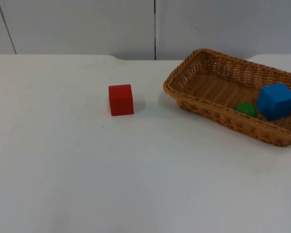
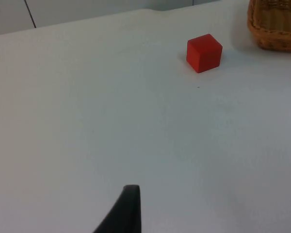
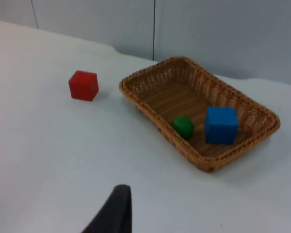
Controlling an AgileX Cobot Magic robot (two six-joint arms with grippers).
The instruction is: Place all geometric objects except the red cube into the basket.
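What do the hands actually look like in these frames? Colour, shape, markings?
The left hand's fingertip is plain matte black, a narrow tapered blade with a squared-off tip and no markings visible. The right hand's fingertip has the same black tapered shape with a slightly rounded tip.

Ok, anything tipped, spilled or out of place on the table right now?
Nothing stands out. The blue cube and green ball sit side by side inside the basket, which rests flat on the table. The red cube stands alone outside it, as intended.
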